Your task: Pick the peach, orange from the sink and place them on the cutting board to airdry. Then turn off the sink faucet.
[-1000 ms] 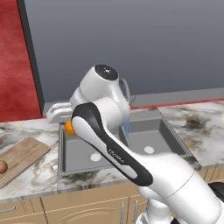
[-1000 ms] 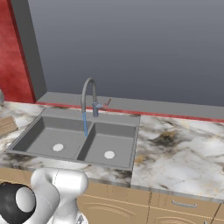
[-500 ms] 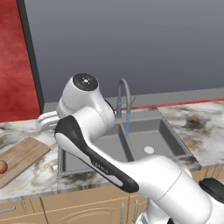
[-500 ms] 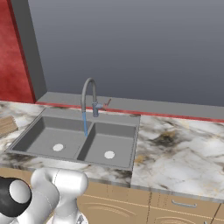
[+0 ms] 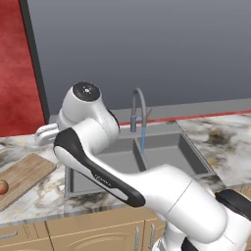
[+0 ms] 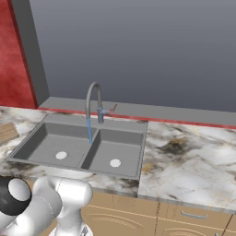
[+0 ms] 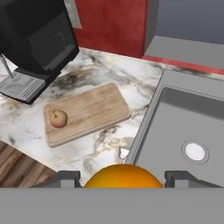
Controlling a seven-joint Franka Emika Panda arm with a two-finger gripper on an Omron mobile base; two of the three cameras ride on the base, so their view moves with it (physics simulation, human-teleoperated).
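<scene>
The bright orange sits between my two fingertips at the bottom of the hand view, with my gripper shut on it above the counter strip between board and sink. The peach lies on the wooden cutting board, also seen as the peach on the cutting board at the far left. To the right is the grey sink, whose two basins hold no fruit. The sink faucet runs a thin blue stream; from the right the faucet shows its small side lever.
A black coffee machine stands on the marble counter behind the board. My white arm crosses over the left basin. A red wall panel rises at the left. A corner of the board peeks in at the left edge.
The arm has swung left from over the sink toward the cutting board, carrying the orange. The orange, visible beside the arm a second ago, is now hidden behind it in the left base view.
</scene>
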